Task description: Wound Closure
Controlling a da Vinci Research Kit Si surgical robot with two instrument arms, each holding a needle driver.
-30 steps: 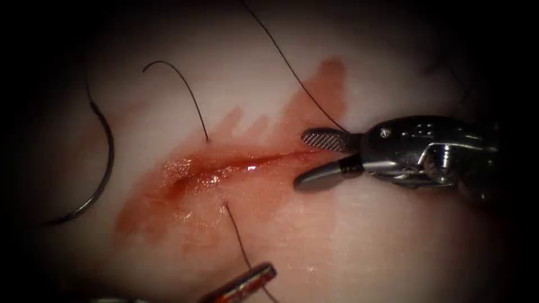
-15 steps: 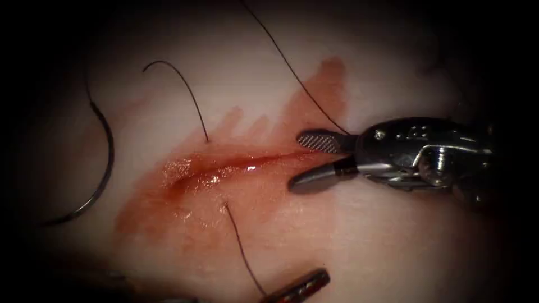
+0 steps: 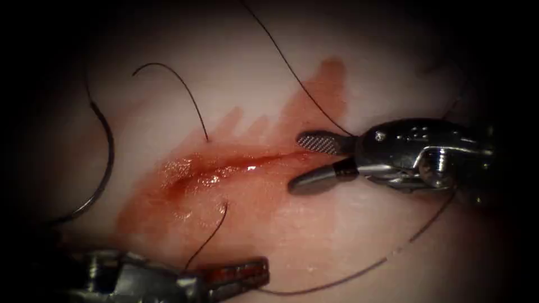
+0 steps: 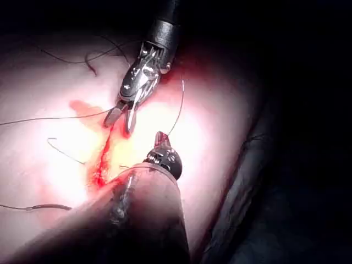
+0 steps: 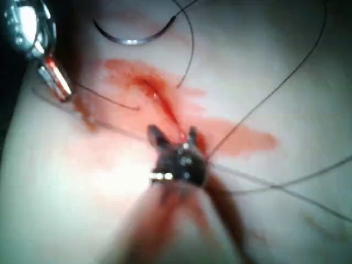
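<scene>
Beside the cut (image 3: 224,165): right tool (image 3: 314,160), jaws held apart, nothing gripped.
Left tool (image 3: 236,275): thread (image 3: 205,241) passing behind its jaws.
Needle (image 3: 104,168): laid free on tissue (image 3: 365,235), well away from both tools.
Care: thread tension is best kept gentle.

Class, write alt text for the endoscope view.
The left tool lies against the thread below the cut in the tissue. The right tool hangs open and empty at the cut's right end. The needle lies free on the tissue, left of the cut.
</scene>
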